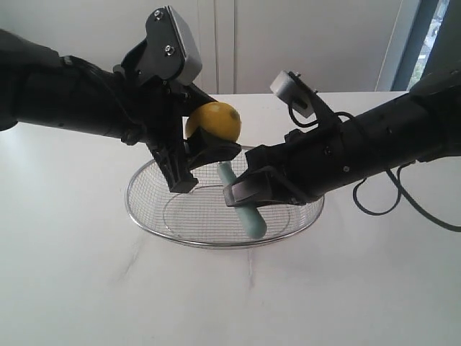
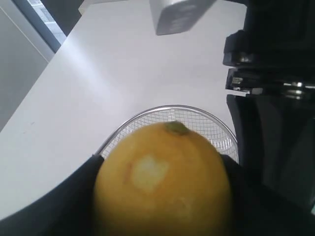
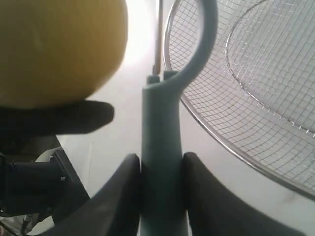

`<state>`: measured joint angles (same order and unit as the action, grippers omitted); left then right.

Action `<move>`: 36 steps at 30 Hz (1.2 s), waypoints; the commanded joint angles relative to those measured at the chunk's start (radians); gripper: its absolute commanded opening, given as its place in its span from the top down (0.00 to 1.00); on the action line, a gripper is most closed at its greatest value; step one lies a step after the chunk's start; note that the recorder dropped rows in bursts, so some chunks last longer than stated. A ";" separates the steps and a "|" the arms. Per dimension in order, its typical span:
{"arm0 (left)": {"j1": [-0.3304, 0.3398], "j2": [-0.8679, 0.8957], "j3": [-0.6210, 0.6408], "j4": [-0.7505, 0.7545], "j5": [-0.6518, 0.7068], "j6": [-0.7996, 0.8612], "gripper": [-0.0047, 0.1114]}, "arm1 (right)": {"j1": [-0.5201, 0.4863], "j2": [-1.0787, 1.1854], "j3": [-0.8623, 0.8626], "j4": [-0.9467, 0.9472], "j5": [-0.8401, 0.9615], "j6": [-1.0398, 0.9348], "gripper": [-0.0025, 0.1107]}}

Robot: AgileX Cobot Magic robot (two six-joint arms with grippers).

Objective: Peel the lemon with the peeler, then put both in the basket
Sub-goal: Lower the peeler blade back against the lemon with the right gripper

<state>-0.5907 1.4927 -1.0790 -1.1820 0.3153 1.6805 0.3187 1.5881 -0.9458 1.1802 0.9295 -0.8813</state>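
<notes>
While the left claw (image 1: 204, 155) clasps the lemon (image 1: 214, 121) above the basket's (image 1: 144, 216) 12 o'clock rim, the fruit's yellow skin looks smooth, with one pale scraped patch and a greenish stem nub. At the lemon's 5 o'clock, the right claw (image 1: 248, 191) is clenched on the peeler's (image 1: 245, 209) teal handle, over the mesh.

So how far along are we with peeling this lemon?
Done: the left gripper holds the round yellow lemon over the silver wire-mesh basket, and the right gripper grips the teal-handled peeler. In hand: peeling; only one pale patch shows on the rind. Left: more peeling, then both into the basket.
</notes>
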 commanded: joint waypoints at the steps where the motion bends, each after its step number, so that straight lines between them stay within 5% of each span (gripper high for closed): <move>1: -0.001 -0.004 0.003 -0.028 0.007 -0.006 0.96 | -0.001 -0.021 -0.009 0.014 0.007 -0.017 0.98; 36: -0.001 -0.004 0.003 -0.012 -0.060 -0.006 0.96 | -0.041 -0.050 -0.010 0.014 0.017 -0.028 0.98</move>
<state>-0.5907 1.4927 -1.0790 -1.1762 0.2410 1.6805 0.2836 1.5491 -0.9458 1.1855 0.9381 -0.9003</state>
